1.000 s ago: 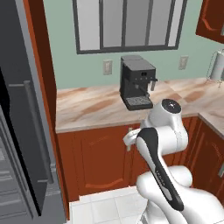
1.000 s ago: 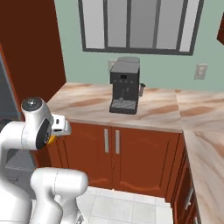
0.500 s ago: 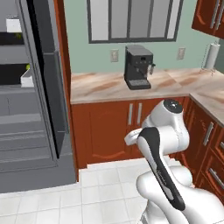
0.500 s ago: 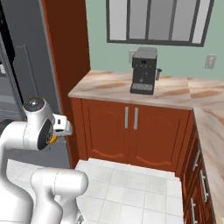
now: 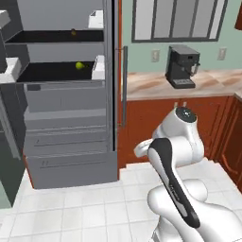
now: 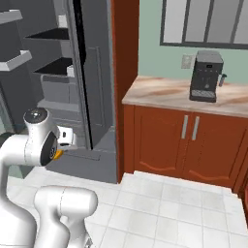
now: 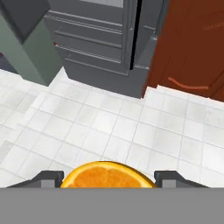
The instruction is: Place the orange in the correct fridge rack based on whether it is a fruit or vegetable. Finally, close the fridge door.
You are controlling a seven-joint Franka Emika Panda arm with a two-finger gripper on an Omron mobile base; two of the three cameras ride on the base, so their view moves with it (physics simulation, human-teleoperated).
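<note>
Orange clamped in the claw, fridge open ahead.

The gripper (image 7: 107, 179) has its two tips closed on the orange (image 7: 107, 174), held low over the white tiled floor (image 7: 109, 127). Up and to the left of the hand, inside the open grey fridge (image 5: 71, 142), the fridge rack (image 5: 56, 72) carries a yellow-green fruit (image 5: 79, 65); a darker item (image 5: 73, 32) sits on the shelf above. The orange likely belongs beside the fruit.

We note a black coffee machine (image 5: 183, 66) upright on the marble counter (image 5: 156, 85), above red-brown cabinets (image 6: 189, 143); white tiled floor (image 7: 113, 127).
</note>
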